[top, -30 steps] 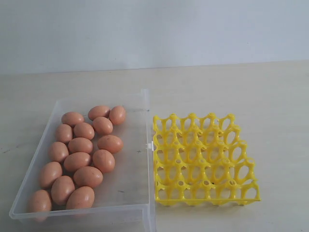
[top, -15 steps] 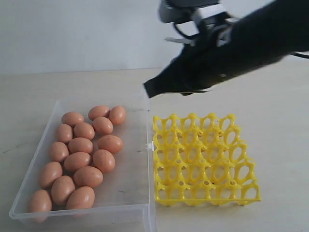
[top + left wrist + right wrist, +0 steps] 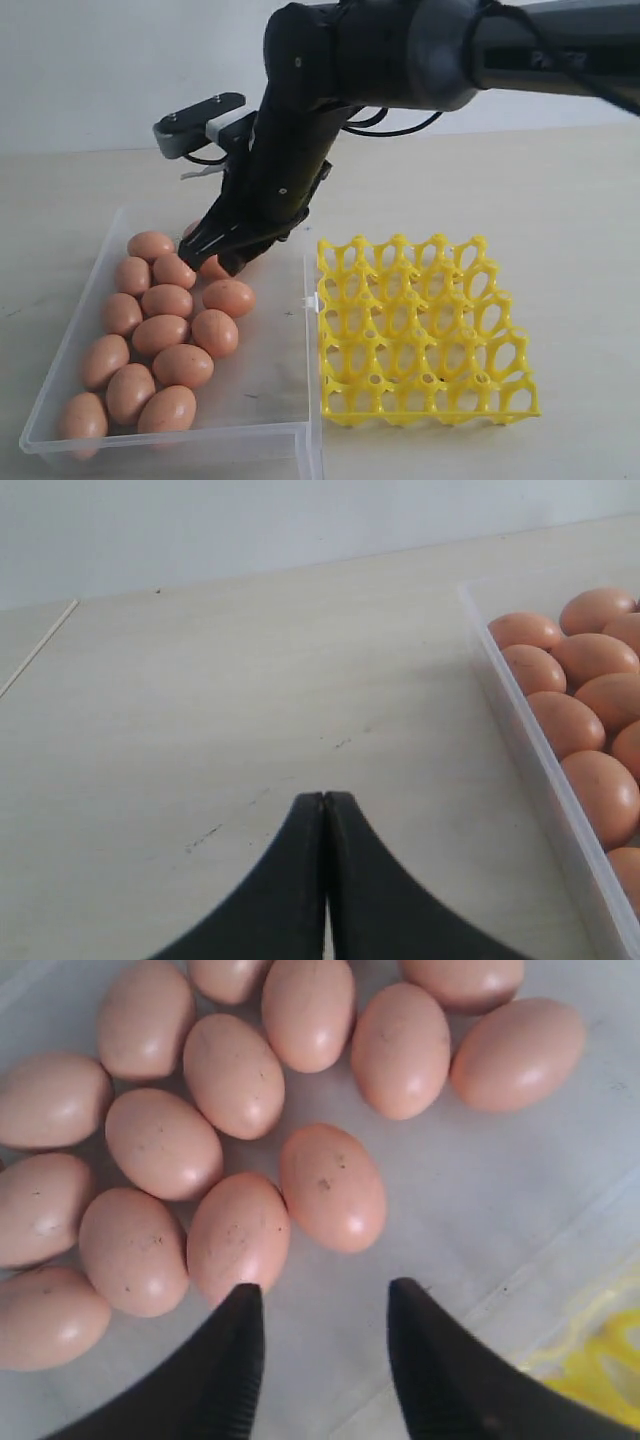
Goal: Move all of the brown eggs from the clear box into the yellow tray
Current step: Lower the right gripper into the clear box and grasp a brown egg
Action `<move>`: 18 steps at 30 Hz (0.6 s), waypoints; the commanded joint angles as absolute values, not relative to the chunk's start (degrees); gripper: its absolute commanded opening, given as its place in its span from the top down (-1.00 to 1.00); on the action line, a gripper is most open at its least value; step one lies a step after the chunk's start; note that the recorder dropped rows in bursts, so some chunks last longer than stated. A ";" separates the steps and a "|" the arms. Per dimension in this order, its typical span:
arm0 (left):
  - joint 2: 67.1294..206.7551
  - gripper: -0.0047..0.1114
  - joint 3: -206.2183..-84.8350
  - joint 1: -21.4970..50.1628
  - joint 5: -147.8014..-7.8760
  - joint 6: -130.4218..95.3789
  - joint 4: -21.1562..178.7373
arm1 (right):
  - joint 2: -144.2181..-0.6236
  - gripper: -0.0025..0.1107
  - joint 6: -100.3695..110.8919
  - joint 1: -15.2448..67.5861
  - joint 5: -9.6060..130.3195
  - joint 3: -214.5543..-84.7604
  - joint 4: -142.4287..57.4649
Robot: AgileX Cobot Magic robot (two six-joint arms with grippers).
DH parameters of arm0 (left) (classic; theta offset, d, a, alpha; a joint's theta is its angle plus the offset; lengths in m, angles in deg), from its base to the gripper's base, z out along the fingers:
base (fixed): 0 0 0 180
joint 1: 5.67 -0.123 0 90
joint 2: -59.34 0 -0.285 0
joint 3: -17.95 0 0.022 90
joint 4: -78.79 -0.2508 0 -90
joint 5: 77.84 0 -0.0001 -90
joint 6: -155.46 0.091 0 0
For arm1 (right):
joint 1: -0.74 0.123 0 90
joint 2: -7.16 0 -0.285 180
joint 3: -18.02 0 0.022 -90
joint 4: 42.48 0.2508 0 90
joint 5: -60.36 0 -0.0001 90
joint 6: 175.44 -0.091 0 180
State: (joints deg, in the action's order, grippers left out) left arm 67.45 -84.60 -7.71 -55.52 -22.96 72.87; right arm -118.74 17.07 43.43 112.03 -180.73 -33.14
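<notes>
Exterior view: the right arm reaches in from the far right across the middle. The right gripper hangs low over the far end of the clear box, hiding some of the farthest brown eggs. The eggs lie clustered in the left half of the box, many touching. The yellow tray stands just right of the box on the pale table. In the right wrist view the fingers stand well apart with nothing between them, above bare box floor beside an egg. In the left wrist view the left gripper has its fingertips pressed together, gripping nothing, over the table outside a box wall lined with eggs.
</notes>
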 commanded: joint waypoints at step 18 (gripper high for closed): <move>67.13 0.92 -84.84 -7.28 -56.05 -23.21 73.01 | -134.23 -0.14 18.43 45.02 114.14 -195.88 -34.20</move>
State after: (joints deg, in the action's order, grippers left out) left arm 67.45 -84.60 -7.71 -55.52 -22.96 72.87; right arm -133.34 18.10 44.97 114.66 -194.53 -33.52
